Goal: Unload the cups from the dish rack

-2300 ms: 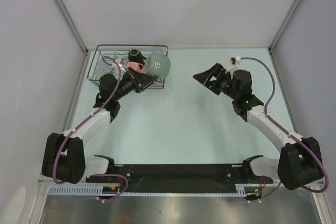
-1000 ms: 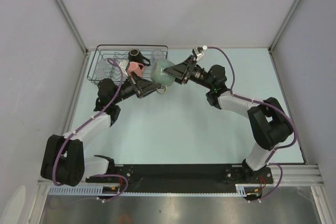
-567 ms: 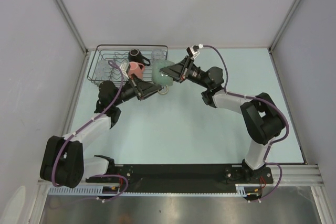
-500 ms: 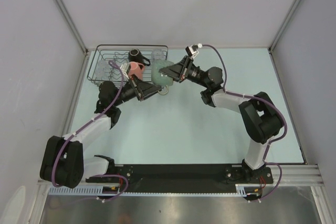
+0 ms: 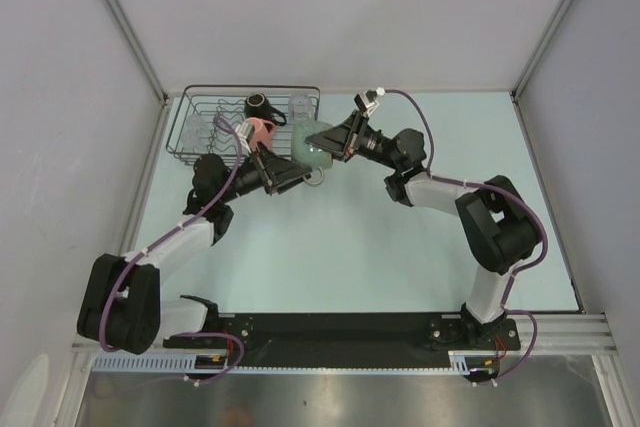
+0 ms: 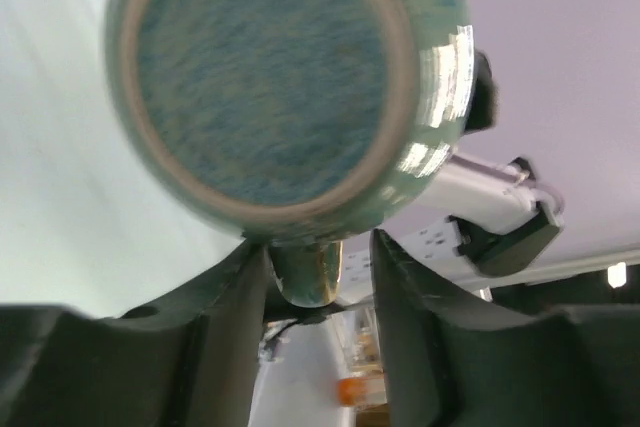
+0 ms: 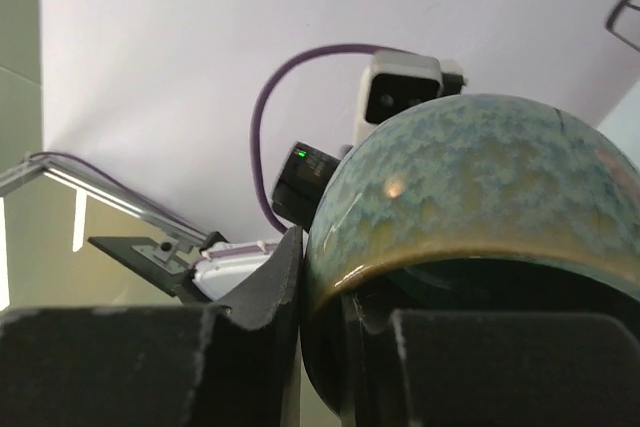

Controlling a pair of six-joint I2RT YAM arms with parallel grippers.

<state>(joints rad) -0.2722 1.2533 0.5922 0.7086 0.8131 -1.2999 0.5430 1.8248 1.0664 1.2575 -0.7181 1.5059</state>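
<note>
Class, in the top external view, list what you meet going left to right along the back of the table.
dish rack → pink cup → left gripper → green-teal cup → right gripper

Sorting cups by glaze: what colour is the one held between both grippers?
Pale green-teal cup, mottled, with a tan-brown band at the rim; clearest in the right wrist view.

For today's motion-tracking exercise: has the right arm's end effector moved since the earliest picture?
Yes. The right end effector has swung left across the table to the green cup, beside the dish rack.

A lab test cell: bare grey partition walls [image 5: 350, 17] enclose a pale teal table [image 5: 400, 247].
</note>
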